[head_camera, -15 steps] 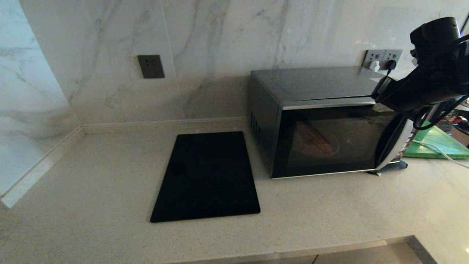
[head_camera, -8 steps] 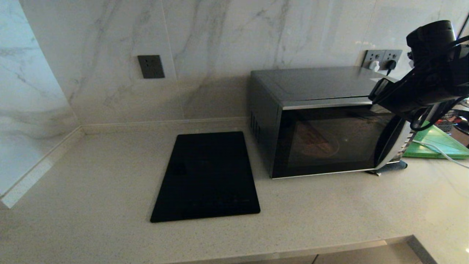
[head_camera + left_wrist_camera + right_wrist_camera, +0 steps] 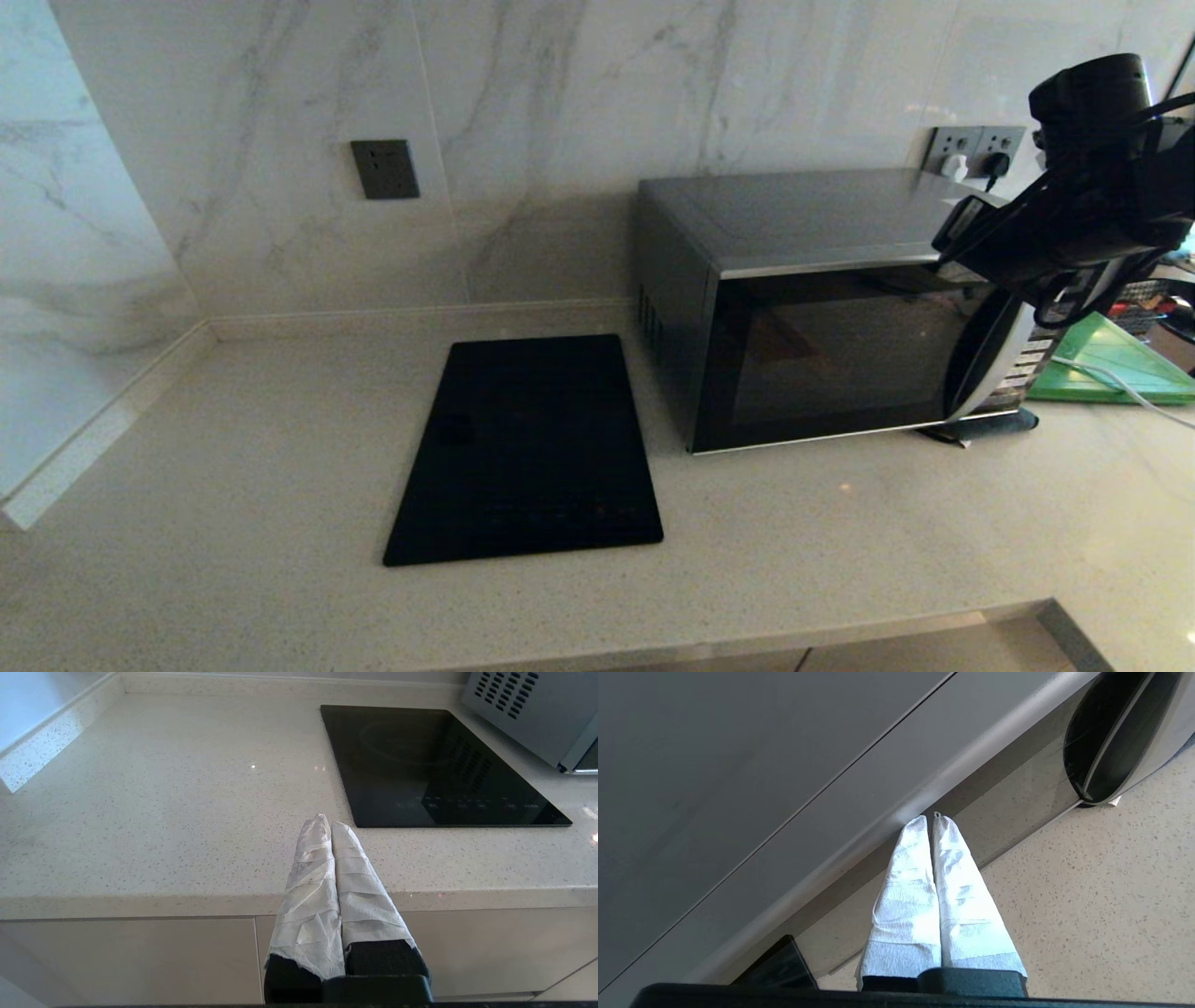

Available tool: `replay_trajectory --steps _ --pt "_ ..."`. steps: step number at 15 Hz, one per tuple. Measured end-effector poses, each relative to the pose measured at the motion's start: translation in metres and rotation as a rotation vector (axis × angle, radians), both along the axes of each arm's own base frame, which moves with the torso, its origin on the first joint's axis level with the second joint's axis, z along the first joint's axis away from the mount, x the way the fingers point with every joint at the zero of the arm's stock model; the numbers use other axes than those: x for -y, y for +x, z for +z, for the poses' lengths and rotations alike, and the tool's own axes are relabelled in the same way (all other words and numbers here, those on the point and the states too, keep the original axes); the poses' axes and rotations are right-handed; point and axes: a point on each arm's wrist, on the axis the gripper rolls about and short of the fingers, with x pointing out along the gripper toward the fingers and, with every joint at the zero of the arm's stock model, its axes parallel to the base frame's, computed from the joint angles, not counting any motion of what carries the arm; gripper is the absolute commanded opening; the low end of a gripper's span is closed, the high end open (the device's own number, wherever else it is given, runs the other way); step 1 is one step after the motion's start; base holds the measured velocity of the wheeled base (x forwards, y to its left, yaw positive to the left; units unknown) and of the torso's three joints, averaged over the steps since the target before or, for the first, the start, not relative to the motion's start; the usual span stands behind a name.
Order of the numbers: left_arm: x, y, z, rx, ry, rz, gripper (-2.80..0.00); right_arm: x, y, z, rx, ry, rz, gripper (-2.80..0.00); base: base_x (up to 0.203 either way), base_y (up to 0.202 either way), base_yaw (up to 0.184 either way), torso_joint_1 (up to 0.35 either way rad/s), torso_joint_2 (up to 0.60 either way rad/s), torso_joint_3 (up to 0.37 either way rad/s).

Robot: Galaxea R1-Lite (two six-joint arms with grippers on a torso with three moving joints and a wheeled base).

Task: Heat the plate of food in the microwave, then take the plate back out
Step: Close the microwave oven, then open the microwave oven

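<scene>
Microwave: the silver-grey microwave [image 3: 822, 308] stands on the pale speckled countertop [image 3: 280, 485] against the marble wall, its dark glass door [image 3: 831, 359] shut or very nearly so; its curved silver handle strip [image 3: 990, 359] sits at the door's right side.
Plate of food: it cannot be made out through the dark door glass; only a faint brownish patch shows inside.
Right gripper: the right gripper [image 3: 930, 817] is at the upper right of the microwave front, its two white-wrapped fingers [image 3: 906, 891] pressed together with nothing between them, tips at the silver strip along the door's top edge; whether they touch it cannot be told.
Left gripper: the left gripper [image 3: 325, 822] is parked low before the counter's front edge, its wrapped fingers closed and empty.
Cooktop: a flat black glass cooktop [image 3: 527, 448] lies just left of the microwave.
Green board: a green board [image 3: 1116, 364] lies to the microwave's right.
Sockets: a dark wall socket [image 3: 385, 169] is above the cooktop; a double socket [image 3: 976, 149], a black plug in it, is behind the microwave.
</scene>
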Motion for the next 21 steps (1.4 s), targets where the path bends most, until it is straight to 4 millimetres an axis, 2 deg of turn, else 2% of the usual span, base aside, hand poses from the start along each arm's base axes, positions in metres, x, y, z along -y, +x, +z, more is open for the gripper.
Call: replay_trajectory --steps 6,10,12,16,18,21 --pt "0.0 0.0 0.0 0.0 0.0 0.001 -2.8 0.002 -0.003 0.0 -0.003 0.001 -0.005 -2.8 0.0 0.0 0.0 0.0 0.0 0.0" --pt "0.0 0.0 0.0 0.0 0.0 0.0 -2.8 0.021 -0.02 0.007 -0.003 0.002 -0.049 -2.8 0.0 0.0 0.0 0.0 0.0 0.0" --pt "0.0 0.0 0.0 0.0 0.0 0.0 -2.8 0.041 -0.036 0.017 0.02 0.028 -0.067 -2.8 0.0 0.0 0.0 0.0 0.0 0.0" --pt "0.0 0.0 0.0 0.0 0.0 0.0 -2.8 0.103 -0.067 0.028 0.058 0.111 -0.108 -2.8 0.0 0.0 0.0 0.0 0.0 0.0" --pt "0.0 0.0 0.0 0.0 0.0 0.0 -2.8 0.137 -0.075 0.019 0.044 0.166 -0.088 -2.8 0.0 0.0 0.0 0.0 0.0 0.0" --pt "0.0 0.0 0.0 0.0 0.0 0.0 -2.8 0.184 -0.072 -0.007 0.021 0.306 0.015 -2.8 0.0 0.0 0.0 0.0 0.0 0.0"
